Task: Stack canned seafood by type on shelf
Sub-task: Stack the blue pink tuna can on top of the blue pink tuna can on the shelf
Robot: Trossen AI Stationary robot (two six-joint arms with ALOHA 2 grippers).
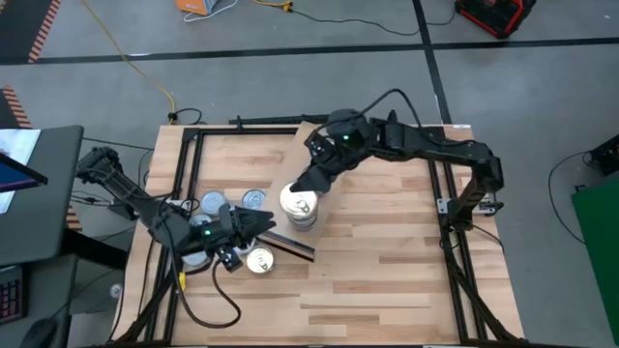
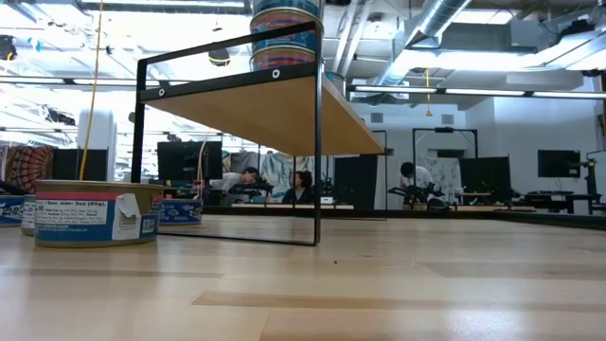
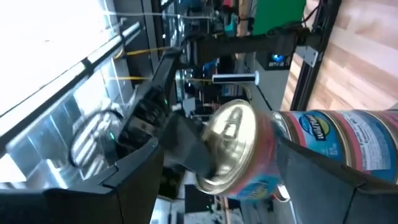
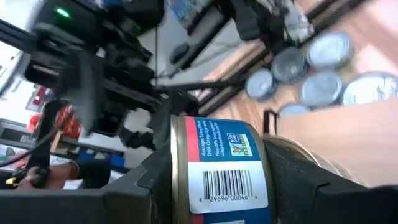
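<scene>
The right gripper (image 1: 308, 186) is clamped on the top can (image 4: 221, 177) of a stack (image 1: 300, 207) sitting on the shelf (image 1: 290, 159), roughly the middle of the table (image 1: 387, 271) from overhead. Up close that can has a blue label panel with small white print, a green-and-white badge and a barcode reading something like 29696 00046; the rest is too blurry for me.

The left gripper (image 1: 253, 226) sits at about 8 o'clock from the stack with its fingers spread wide around nothing, pointing toward the stack. Its own camera catches the gold pull-tab lid (image 3: 231, 144) and a blue and pink label, wording not legible.

The other cans are on the table at 9 o'clock of the shelf: silver tops (image 1: 213, 202) in a bunch, plus a pale-lidded one (image 1: 259, 260) nearer the front. Down at table level, the closest can (image 2: 97, 213) reads "Serv. size: 3oz (85g)".
</scene>
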